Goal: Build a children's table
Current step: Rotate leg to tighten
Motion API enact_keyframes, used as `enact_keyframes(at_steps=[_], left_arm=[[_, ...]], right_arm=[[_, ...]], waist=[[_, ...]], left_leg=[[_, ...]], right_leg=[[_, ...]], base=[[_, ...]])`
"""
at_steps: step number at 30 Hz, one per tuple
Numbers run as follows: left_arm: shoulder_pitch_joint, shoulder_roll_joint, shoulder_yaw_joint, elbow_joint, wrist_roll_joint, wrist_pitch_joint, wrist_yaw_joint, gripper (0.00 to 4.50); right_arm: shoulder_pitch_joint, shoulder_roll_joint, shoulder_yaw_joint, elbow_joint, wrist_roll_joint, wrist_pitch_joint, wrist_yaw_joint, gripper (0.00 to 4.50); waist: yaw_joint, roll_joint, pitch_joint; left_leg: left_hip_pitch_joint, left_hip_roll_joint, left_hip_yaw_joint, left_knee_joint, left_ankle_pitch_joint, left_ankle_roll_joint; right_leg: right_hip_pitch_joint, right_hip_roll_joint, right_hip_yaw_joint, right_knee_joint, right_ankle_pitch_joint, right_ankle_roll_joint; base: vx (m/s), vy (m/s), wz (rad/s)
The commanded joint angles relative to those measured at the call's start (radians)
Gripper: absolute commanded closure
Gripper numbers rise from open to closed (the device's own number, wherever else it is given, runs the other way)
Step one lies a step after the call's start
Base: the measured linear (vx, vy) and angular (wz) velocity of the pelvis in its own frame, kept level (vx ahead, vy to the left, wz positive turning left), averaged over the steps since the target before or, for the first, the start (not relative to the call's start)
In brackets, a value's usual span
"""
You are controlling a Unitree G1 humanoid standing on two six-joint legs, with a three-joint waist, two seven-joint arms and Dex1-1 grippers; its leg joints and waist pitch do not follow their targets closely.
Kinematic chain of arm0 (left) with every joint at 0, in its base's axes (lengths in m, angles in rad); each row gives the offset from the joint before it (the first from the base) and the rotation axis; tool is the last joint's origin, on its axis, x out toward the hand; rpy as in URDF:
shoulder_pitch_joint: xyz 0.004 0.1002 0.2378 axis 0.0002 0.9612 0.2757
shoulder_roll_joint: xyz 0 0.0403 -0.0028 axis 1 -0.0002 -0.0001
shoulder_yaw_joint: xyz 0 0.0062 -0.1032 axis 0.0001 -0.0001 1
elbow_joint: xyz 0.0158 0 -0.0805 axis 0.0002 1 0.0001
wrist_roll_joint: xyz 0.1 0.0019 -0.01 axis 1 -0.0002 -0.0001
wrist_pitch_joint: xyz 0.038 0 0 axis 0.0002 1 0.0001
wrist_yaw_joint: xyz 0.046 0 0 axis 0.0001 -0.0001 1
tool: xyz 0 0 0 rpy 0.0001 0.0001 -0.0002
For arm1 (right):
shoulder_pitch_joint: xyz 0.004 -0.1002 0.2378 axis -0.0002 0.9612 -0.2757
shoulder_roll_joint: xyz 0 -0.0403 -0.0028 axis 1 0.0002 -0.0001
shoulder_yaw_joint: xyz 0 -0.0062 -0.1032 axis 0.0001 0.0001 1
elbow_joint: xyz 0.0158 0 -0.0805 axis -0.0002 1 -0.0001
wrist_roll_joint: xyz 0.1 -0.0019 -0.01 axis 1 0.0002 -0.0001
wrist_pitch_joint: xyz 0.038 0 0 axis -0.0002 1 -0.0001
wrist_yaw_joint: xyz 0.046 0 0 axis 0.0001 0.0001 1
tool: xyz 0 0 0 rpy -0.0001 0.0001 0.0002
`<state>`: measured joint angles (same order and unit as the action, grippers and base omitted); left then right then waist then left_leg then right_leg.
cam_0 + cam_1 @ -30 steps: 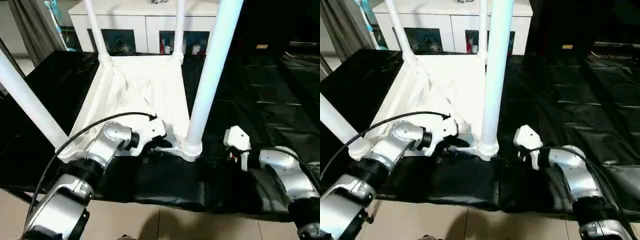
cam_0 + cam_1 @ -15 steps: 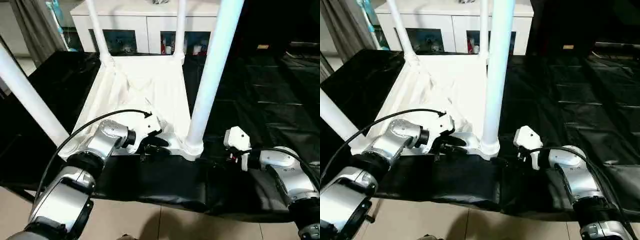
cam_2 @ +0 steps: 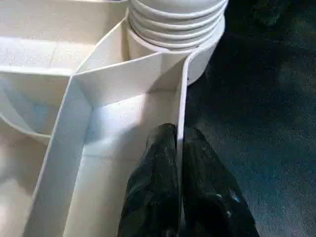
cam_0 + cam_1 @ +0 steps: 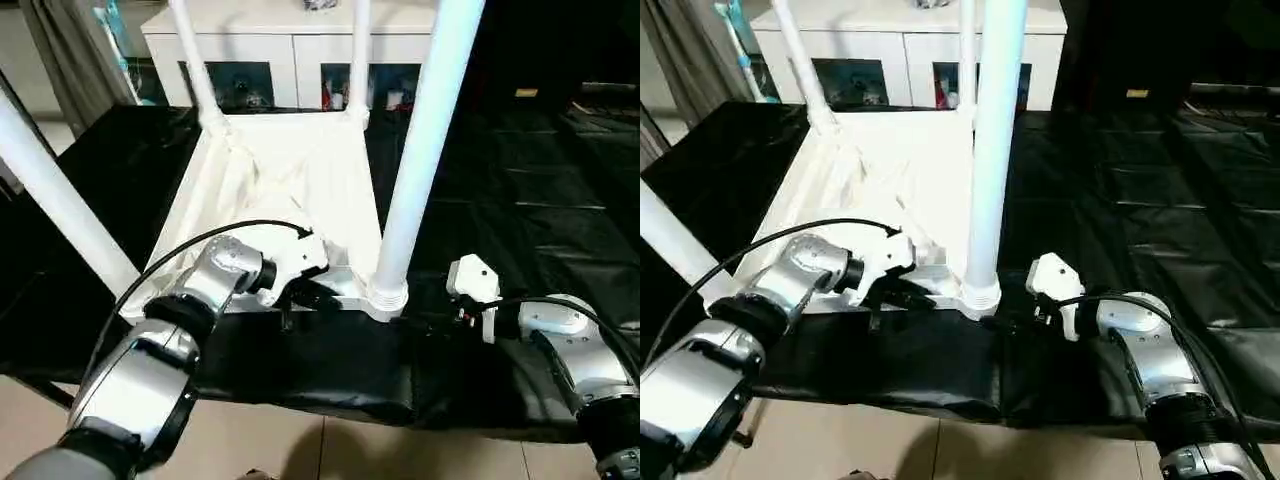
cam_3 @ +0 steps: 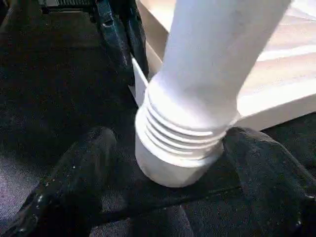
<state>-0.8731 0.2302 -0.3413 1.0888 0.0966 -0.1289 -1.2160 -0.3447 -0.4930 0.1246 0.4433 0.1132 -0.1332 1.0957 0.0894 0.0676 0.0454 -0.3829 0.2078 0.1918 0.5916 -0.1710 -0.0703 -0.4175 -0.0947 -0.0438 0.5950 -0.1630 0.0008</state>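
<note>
Between the right gripper's (image 5: 168, 163) wide-apart black fingers stood the tall white plastic leg (image 4: 425, 150), pointing straight up from the upside-down white table top (image 4: 290, 180), whose rim the left gripper (image 3: 178, 148) pinched.

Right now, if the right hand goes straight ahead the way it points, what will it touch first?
Most likely the ribbed base of the near leg, seated in its corner socket: it stands straight ahead of the open right hand. Depth is hard to judge.
</note>
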Motion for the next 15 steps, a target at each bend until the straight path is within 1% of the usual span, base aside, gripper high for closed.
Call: enact_keyframes(at_steps=[1, 2, 3, 4, 5, 6, 7, 8, 9, 10, 11, 12, 13, 14, 15], left_arm=[[0.007, 0.004, -0.009, 0.026, 0.014, 0.015, -0.011, 4.45], [0.011, 0.006, -0.007, 0.023, 0.012, 0.017, -0.019, 4.45], [0.015, 0.008, -0.005, 0.022, 0.01, 0.017, -0.025, 4.45], [0.016, 0.008, -0.004, 0.022, 0.01, 0.017, -0.027, 4.45], [0.023, 0.01, 0.011, 0.02, -0.001, 0.022, -0.019, 4.45], [0.029, 0.012, 0.019, 0.016, -0.008, 0.028, -0.016, 4.45], [0.039, 0.015, 0.03, 0.006, -0.018, 0.035, -0.014, 4.45], [0.048, 0.018, 0.037, 0.0, -0.023, 0.039, -0.015, 4.45], [0.059, 0.023, 0.041, -0.01, -0.025, 0.046, -0.013, 4.45], [0.09, 0.04, 0.041, -0.041, -0.021, 0.065, -0.001, 4.45], [0.112, 0.05, 0.042, -0.068, -0.023, 0.077, 0.002, 4.45], [0.132, 0.058, 0.049, -0.096, -0.029, 0.101, 0.012, 4.45], [0.147, 0.061, 0.059, -0.119, -0.036, 0.124, 0.028, 4.45], [0.175, 0.065, 0.074, -0.166, -0.048, 0.155, 0.048, 4.45], [0.216, 0.07, 0.082, -0.233, -0.057, 0.186, 0.054, 4.45]], right_arm=[[0.008, -0.007, -0.002, -0.027, 0.007, -0.004, 0.001, 0.57], [0.007, -0.006, -0.003, -0.026, 0.007, -0.005, -0.002, 0.57], [0.007, -0.005, -0.004, -0.025, 0.007, -0.006, -0.004, 0.57], [0.007, -0.004, -0.004, -0.025, 0.007, -0.006, -0.004, 0.57], [0.003, 0.006, -0.01, -0.026, 0.015, 0.003, -0.015, 0.57], [0.004, 0.01, -0.012, -0.029, 0.022, 0.007, -0.015, 0.57], [0.005, 0.013, -0.013, -0.035, 0.028, 0.013, -0.011, 0.57], [0.007, 0.013, -0.012, -0.039, 0.031, 0.018, -0.009, 0.57], [0.009, 0.013, -0.012, -0.042, 0.033, 0.022, -0.007, 0.57], [0.013, 0.011, -0.011, -0.049, 0.036, 0.025, -0.004, 0.57], [0.015, 0.01, -0.012, -0.053, 0.039, 0.031, -0.003, 0.57], [0.017, 0.01, -0.014, -0.058, 0.044, 0.036, -0.001, 0.57], [0.017, 0.01, -0.016, -0.061, 0.048, 0.039, -0.001, 0.57], [0.016, 0.013, -0.023, -0.068, 0.059, 0.055, -0.006, 0.57], [0.015, 0.019, -0.028, -0.077, 0.072, 0.074, -0.009, 0.57]], waist=[[0.006, -0.012, -0.074], [0.005, -0.015, -0.074], [0.005, -0.013, -0.073], [0.005, -0.013, -0.073], [0.005, -0.016, -0.072], [0.005, -0.014, -0.071], [0.005, -0.017, -0.072], [0.005, -0.015, -0.072], [0.005, -0.015, -0.072], [0.004, -0.017, -0.072], [0.003, -0.017, -0.069], [0.001, -0.016, -0.067], [-0.002, -0.015, -0.069], [-0.006, -0.026, -0.066], [-0.006, -0.022, -0.067]], left_leg=[[0.009, 0.011, -0.007, -0.059, -0.217, 0.107], [0.009, 0.01, -0.006, -0.058, -0.212, 0.11], [0.009, 0.01, -0.006, -0.057, -0.211, 0.115], [0.01, 0.01, -0.005, -0.058, -0.215, 0.115], [0.01, 0.011, -0.005, -0.058, -0.22, 0.115], [0.009, 0.01, -0.005, -0.059, -0.223, 0.113], [0.009, 0.011, -0.005, -0.059, -0.223, 0.113], [0.01, 0.012, -0.006, -0.06, -0.223, 0.112], [0.01, 0.012, -0.006, -0.06, -0.223, 0.112], [0.01, 0.013, -0.006, -0.061, -0.224, 0.112], [0.007, 0.015, -0.007, -0.063, -0.228, 0.112], [0.007, 0.014, -0.007, -0.066, -0.24, 0.11], [0.009, 0.014, -0.006, -0.066, -0.242, 0.105], [0.007, 0.013, -0.005, -0.066, -0.241, 0.105], [0.007, 0.014, -0.007, -0.067, -0.236, 0.103]], right_leg=[[0.068, -0.035, 0.014, -0.055, -0.073, -0.284], [0.069, -0.035, 0.014, -0.055, -0.067, -0.285], [0.068, -0.036, 0.013, -0.056, -0.074, -0.286], [0.067, -0.035, 0.013, -0.057, -0.08, -0.286], [0.066, -0.035, 0.014, -0.058, -0.092, -0.285], [0.067, -0.035, 0.013, -0.059, -0.107, -0.283], [0.067, -0.035, 0.013, -0.059, -0.113, -0.281], [0.066, -0.035, 0.013, -0.058, -0.116, -0.281], [0.066, -0.035, 0.013, -0.058, -0.118, -0.28], [0.066, -0.035, 0.014, -0.059, -0.117, -0.28], [0.068, -0.036, 0.014, -0.058, -0.124, -0.278], [0.066, -0.036, 0.013, -0.062, -0.168, -0.265], [0.065, -0.037, 0.015, -0.063, -0.19, -0.256], [0.064, -0.034, 0.015, -0.067, -0.205, -0.25], [0.066, -0.036, 0.015, -0.063, -0.208, -0.249]], base=[[0.0, 0.0, 0.0], [0.0, 0.0, 0.0], [0.0, 0.0, 0.0], [0.0, 0.0, 0.0], [0.0, 0.0, 0.0], [0.0, 0.0, 0.0], [0.0, 0.0, 0.0], [0.0, 0.0, 0.0], [0.0, 0.0, 0.0], [0.0, 0.0, 0.0], [0.0, 0.0, 0.0], [0.0, 0.0, 0.0], [0.0, 0.0, 0.0], [0.0, 0.0, 0.0], [0.0, 0.0, 0.0]])
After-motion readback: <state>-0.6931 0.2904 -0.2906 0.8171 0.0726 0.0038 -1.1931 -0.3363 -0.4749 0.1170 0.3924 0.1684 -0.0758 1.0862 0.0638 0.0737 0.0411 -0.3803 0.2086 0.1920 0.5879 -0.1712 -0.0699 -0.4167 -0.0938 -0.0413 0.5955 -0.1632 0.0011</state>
